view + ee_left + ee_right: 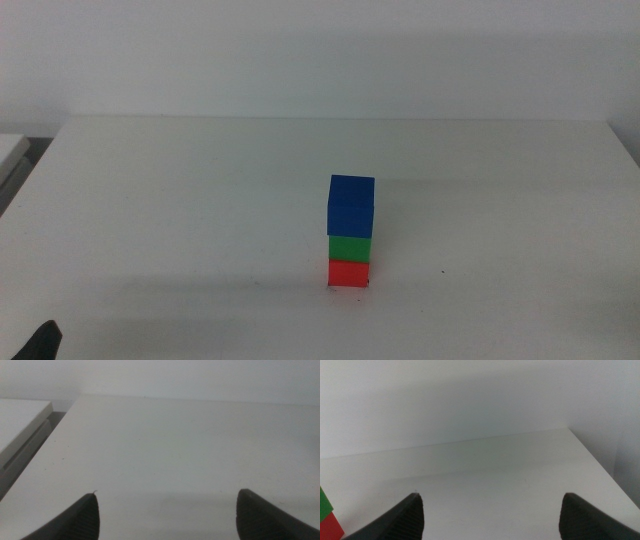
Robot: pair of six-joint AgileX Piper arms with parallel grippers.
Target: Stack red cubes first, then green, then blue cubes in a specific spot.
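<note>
Our plain white tabletop [200, 200] meets a white wall. Both our left gripper [167, 515] and right gripper [490, 515] hover spread and empty; beside the right one stands the small matte red cube [349, 273], with the matching green cube [350, 247] and dark-blue cube [351, 204] stacked upon it.

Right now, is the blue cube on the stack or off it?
On. The blue cube sits atop green, which sits on red; no gripper touches it.

On the white matte table [200, 200], 3 small solid cubes form 1 upright stack: the bright-red cube [349, 273] at the base, the bright-green cube [350, 248] resting on it, the dark-blue cube [351, 205] on top. A dark gripper tip [40, 340] shows well apart from the red cube, at the frame's lower-left edge.
</note>
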